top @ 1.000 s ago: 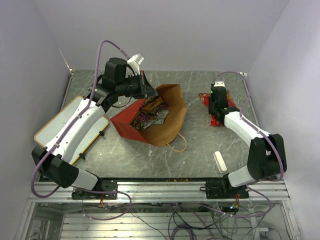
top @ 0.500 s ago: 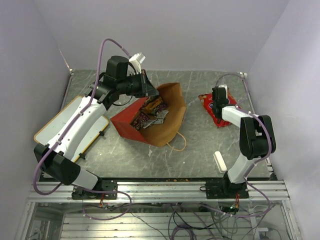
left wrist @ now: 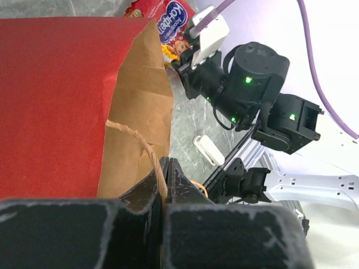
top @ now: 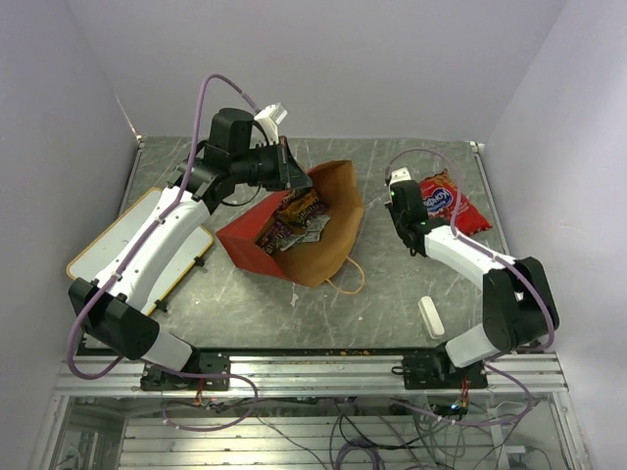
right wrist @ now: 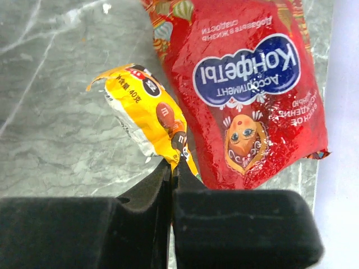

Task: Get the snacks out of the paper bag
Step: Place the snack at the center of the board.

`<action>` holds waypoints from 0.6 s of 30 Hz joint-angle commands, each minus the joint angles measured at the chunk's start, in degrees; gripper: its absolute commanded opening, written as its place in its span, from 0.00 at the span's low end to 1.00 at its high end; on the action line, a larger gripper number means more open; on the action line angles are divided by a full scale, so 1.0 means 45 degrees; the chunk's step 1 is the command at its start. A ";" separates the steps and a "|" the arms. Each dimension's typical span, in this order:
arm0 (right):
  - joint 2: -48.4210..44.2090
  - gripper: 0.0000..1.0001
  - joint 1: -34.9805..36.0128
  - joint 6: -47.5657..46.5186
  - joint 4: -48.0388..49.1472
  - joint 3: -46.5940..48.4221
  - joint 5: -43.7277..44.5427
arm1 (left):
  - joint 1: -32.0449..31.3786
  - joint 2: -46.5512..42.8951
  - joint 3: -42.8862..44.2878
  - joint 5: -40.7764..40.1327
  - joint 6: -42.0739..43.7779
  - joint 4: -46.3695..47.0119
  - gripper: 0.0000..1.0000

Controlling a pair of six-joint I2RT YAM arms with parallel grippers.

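Near far right corner of table (top: 392,294): right gripper (right wrist: 171,165) closed tight, end of yellow packet (right wrist: 146,106) at fingertips, hold not confirmed. Red packet (right wrist: 247,84) laid just beside, uncovered since arm was swung bagward. Left gripper (left wrist: 164,165) clamped on paper bag (left wrist: 56,101) handle, mid-table, mouth held open. Small wrappers (top: 294,220) left inside; more trips judged needed.
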 commanded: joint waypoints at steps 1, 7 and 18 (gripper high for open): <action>0.0524 0.00 0.0076 -0.0546 -0.0036 -0.0386 0.0331 | -0.0079 -0.0115 0.0328 0.0164 0.0259 -0.0078 0.07; 0.1675 0.00 0.0406 -0.1754 0.0547 -0.0112 0.0865 | -0.0071 -0.0233 0.0085 -0.0001 0.0182 0.0040 0.07; 0.0780 0.53 0.0837 0.0363 -0.0625 0.0182 -0.1035 | -0.0080 -0.1024 -0.0602 -0.0726 0.0253 0.0730 0.07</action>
